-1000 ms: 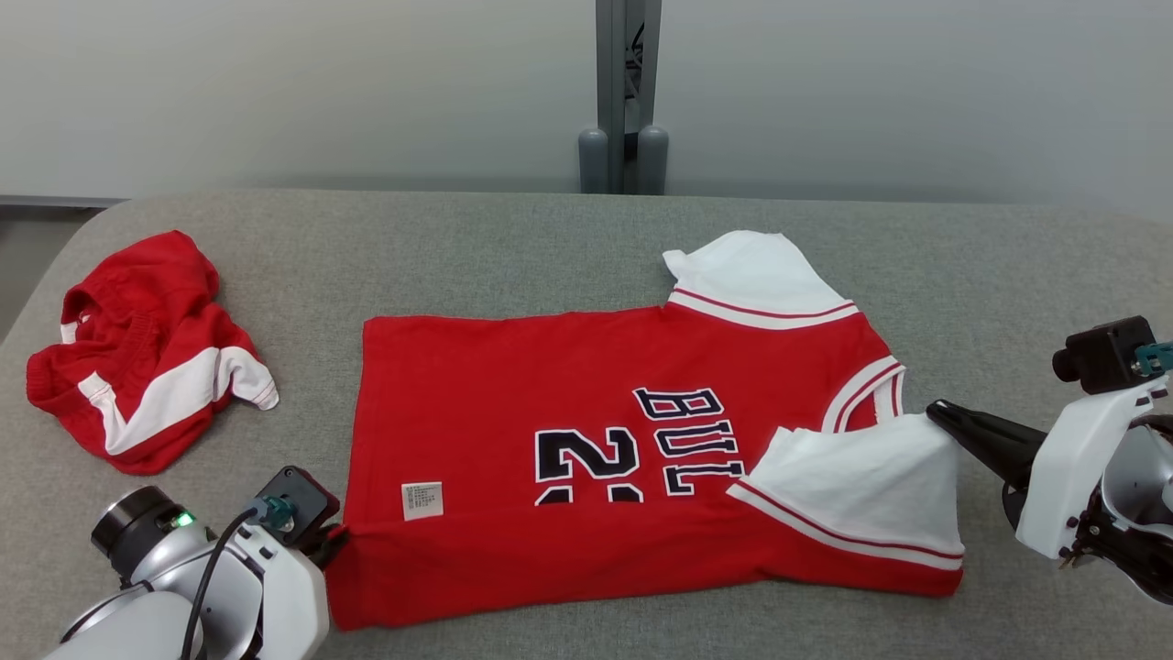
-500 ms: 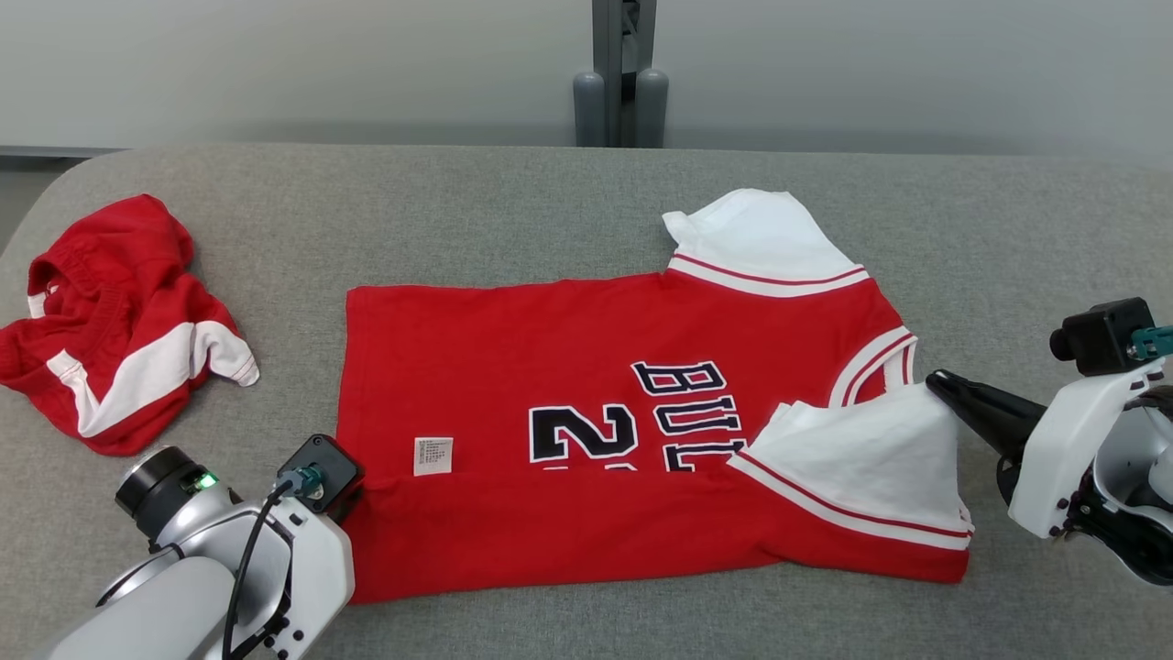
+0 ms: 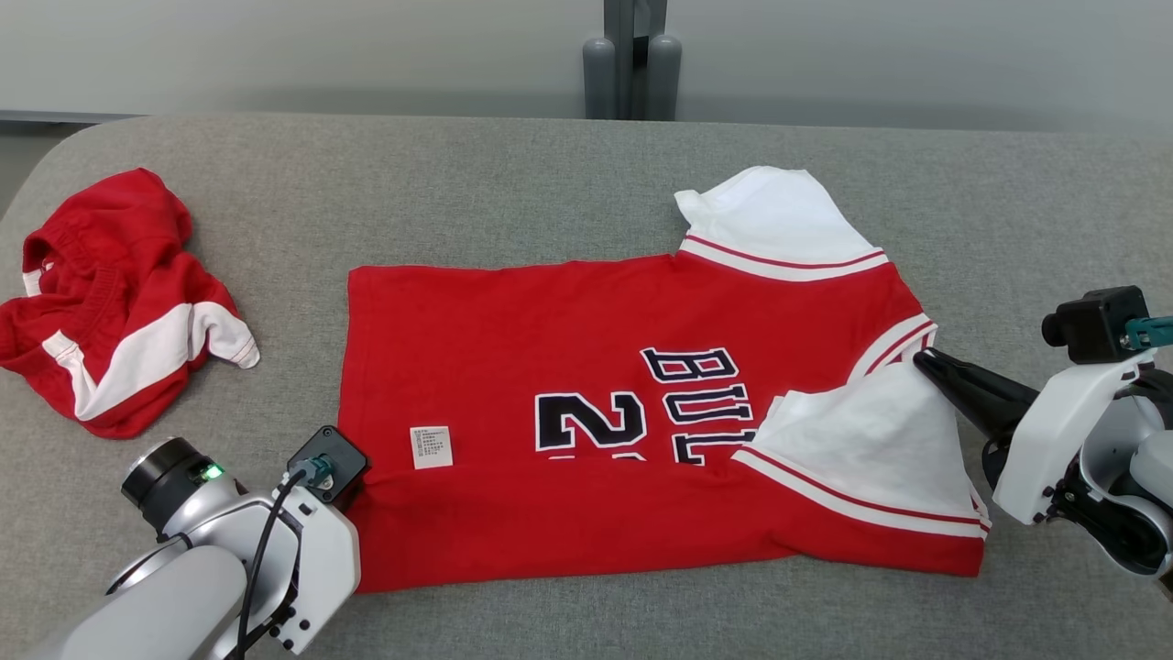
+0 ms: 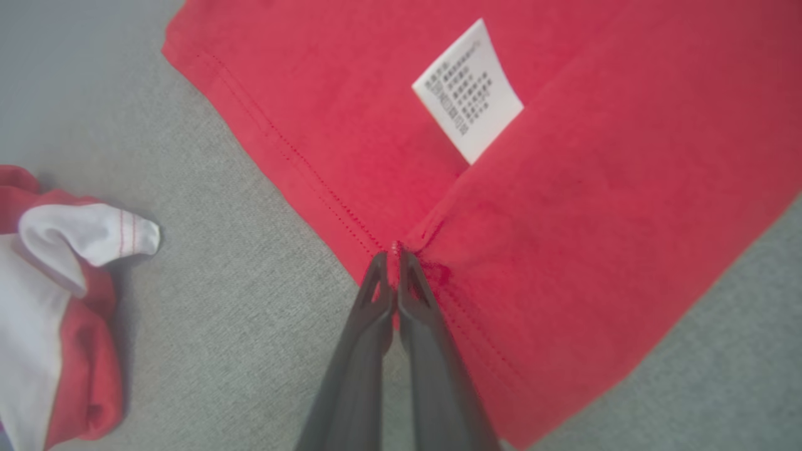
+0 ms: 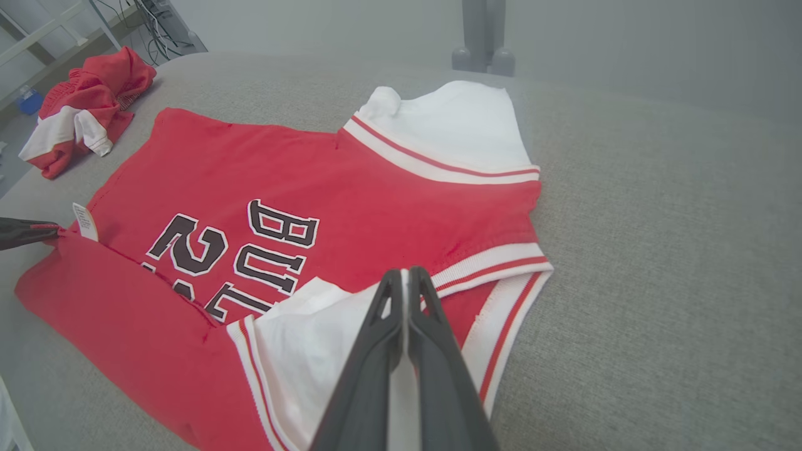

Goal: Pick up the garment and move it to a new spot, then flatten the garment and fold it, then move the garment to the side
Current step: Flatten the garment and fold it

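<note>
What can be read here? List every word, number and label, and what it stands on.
"BUL": red jersey, chest; the rest is covered by the white sleeve.
"2": beside it; the next digit is hidden by the fold.
Care label: print too small to read.

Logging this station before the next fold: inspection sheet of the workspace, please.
Surface: grey fabric table.
Job's things: red jersey lying flat, near edge folded over, one white sleeve folded onto it.
Clutter: crumpled red-and-white shorts at the left, apart from the jersey.
End effectors: left end effector shut on the jersey's hem; right end effector shut on the folded sleeve.
Cables: black cable on the left wrist.
Surroundings: grey post, pale wall behind.
</note>
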You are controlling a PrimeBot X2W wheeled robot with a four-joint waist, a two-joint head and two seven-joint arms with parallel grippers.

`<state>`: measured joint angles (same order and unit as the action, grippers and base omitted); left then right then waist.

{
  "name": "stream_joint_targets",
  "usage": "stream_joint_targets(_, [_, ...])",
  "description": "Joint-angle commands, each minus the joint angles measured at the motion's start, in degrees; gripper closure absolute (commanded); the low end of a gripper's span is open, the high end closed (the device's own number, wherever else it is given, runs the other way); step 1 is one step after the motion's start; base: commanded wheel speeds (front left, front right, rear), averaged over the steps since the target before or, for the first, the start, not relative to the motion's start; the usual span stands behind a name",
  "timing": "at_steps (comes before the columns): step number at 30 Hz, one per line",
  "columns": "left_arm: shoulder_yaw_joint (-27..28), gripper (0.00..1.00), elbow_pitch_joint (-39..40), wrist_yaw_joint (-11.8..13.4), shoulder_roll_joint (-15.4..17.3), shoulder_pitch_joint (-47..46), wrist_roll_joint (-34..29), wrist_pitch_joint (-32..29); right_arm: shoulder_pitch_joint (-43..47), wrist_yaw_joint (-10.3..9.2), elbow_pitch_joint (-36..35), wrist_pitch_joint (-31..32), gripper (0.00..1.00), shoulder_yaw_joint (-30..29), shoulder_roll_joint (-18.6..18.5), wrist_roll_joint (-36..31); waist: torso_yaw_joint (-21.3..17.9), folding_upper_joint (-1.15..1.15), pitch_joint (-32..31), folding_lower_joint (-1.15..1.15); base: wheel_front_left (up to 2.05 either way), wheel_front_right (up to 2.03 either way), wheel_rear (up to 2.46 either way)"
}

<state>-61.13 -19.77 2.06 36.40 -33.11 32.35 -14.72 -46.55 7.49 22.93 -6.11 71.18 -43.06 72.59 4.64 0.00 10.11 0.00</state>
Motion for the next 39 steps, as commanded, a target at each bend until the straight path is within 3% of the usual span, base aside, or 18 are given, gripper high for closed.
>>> stream_joint_targets(1, [-0.13,1.00,-0.46,-0.09,-0.13,-0.53,-0.18,-0.20,-0.68,0.01,0.21,-0.63,1.00,0.52,0.13,-0.05,0.11,0.00,0.04,0.00,0.00,0.00,0.00])
stream_joint_targets(6, [-0.41,1.00,-0.70,-0.08,-0.32,-0.43,0.23,-0.47,-1.11,0.01,0.28,-1.69,1.00,0.92,0.33,-0.43,0.11,0.00,0.05,0.00,0.00,0.00,0.00])
stream_joint_targets(7, [-0.43,0.95,-0.70,-0.03,-0.36,-0.36,0.34,-0.63,-1.14,0.01,0.55,-1.83,1.00,0.99,0.31,-0.34,0.08,0.00,0.05,0.00,0.00,0.00,0.00])
stream_joint_targets(9, [-0.49,0.65,-0.66,0.19,-0.46,-0.20,0.60,-0.80,-1.13,0.01,1.63,-2.34,1.00,1.07,0.38,0.05,0.00,0.00,0.01,0.00,0.00,0.00,0.00])
stream_joint_targets(10, [-0.37,0.49,-0.67,0.53,-0.51,-0.10,0.76,-0.85,-0.95,0.01,2.09,-2.50,0.87,1.00,0.59,0.87,-0.02,0.00,-0.03,0.00,0.00,0.00,0.00])
stream_joint_targets(11, [-0.26,0.00,-0.70,0.70,-0.56,0.00,0.85,-0.98,-0.85,0.01,2.49,-2.71,0.10,0.86,0.94,1.55,-0.03,0.00,-0.12,0.00,0.00,0.00,0.00])
stream_joint_targets(12, [-0.26,0.00,-0.69,0.87,-0.59,0.11,1.01,-1.08,-0.77,0.01,2.78,-2.63,0.00,0.77,1.24,2.28,-0.04,0.00,-0.23,0.00,0.00,0.00,0.00])
stream_joint_targets(20, [-0.18,0.00,-0.25,1.93,0.06,1.20,1.53,-0.80,-0.75,0.01,5.55,-6.84,0.00,0.66,1.80,1.82,-0.25,0.00,-2.78,0.00,0.00,0.00,0.00])
stream_joint_targets(26, [2.84,0.00,1.17,5.70,0.20,3.04,2.88,3.98,0.75,0.01,7.99,-9.11,0.00,-3.63,2.58,-1.57,-0.63,0.00,-6.26,0.00,0.00,0.00,0.00])
stream_joint_targets(33, [9.21,0.00,3.46,12.35,0.39,6.85,5.07,15.71,7.36,0.01,4.64,-9.09,0.00,-25.95,5.26,-15.81,-1.74,0.00,-9.21,0.00,0.00,0.00,0.00])
stream_joint_targets(39, [13.68,0.00,4.54,16.52,-1.80,10.32,6.56,25.96,19.75,0.01,-1.54,-9.08,0.00,-44.86,11.29,-32.93,-2.27,0.00,-10.94,0.00,0.00,0.00,0.00])
